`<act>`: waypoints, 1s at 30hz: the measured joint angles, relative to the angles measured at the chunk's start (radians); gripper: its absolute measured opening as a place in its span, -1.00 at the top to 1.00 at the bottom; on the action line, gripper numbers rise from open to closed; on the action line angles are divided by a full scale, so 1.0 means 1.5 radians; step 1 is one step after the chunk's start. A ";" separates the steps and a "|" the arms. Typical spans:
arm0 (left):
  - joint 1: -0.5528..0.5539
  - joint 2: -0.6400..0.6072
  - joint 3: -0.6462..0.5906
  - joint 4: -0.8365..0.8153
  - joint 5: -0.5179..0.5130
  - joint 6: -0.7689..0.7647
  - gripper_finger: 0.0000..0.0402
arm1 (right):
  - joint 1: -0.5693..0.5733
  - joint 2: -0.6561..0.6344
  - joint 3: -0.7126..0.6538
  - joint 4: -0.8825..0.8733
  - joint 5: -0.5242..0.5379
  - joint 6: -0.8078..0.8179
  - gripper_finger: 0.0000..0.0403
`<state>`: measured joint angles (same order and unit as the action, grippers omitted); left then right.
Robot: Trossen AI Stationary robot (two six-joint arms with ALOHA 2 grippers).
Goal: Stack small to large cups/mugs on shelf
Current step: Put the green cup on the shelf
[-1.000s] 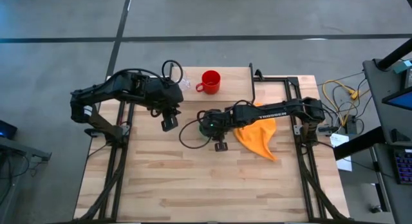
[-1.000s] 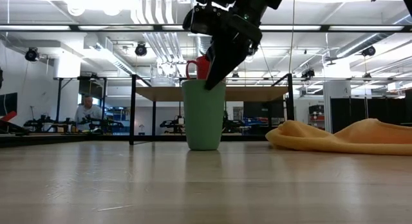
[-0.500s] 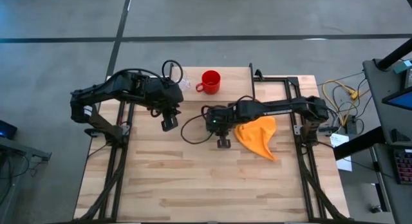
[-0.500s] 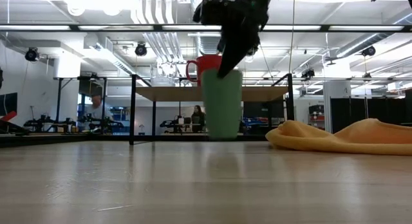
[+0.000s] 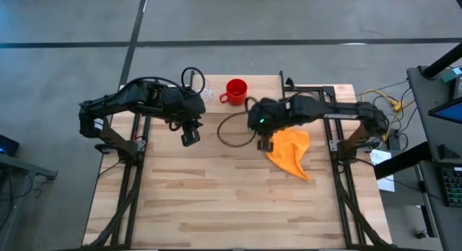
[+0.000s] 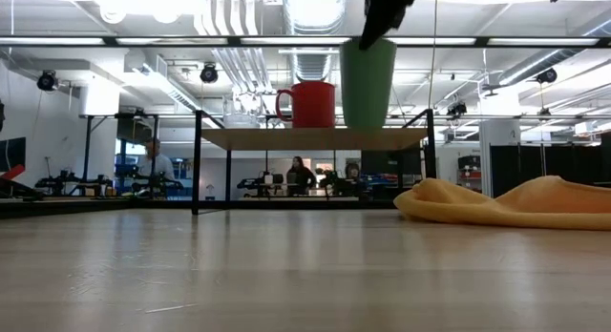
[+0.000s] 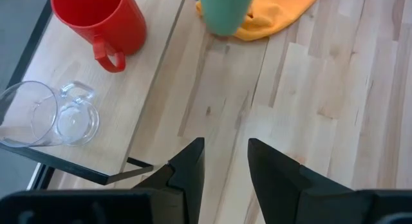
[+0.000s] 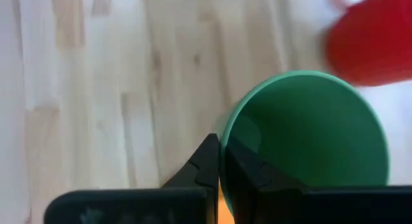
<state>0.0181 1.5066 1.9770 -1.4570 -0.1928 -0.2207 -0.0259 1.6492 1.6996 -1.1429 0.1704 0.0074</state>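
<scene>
I see the wooden table carrying the shelf along its far edge; an orange cloth lies crumpled on the boards toward my right.

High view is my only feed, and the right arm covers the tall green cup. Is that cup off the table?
Observer: Yes. The low view shows the tall green cup clear of the table, base about level with the small black-legged shelf's light wooden top.
Operator: How is it held?
Observer: The right gripper pinches its rim, one finger inside, one outside.
Operator: Over the shelf yet?
Observer: No. The left wrist view shows it beside the shelf's edge, by the orange cloth, apart from the red handled mug. The left gripper waits open nearby.
</scene>
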 joint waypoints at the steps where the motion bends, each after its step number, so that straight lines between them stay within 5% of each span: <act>1: 0.000 0.000 0.000 0.000 0.000 0.000 0.48 | -0.004 -0.009 0.009 -0.003 0.008 0.002 0.96; 9: 0.000 0.000 0.000 0.000 0.000 0.000 0.48 | -0.057 -0.056 0.054 -0.083 0.098 -0.026 0.96; 30: 0.000 0.000 0.000 0.000 -0.005 0.000 0.48 | -0.273 0.003 0.061 -0.029 0.017 -0.085 0.96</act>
<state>0.0185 1.5066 1.9770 -1.4563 -0.1997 -0.2203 -0.4351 1.6542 1.7908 -1.1870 0.1956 -0.1197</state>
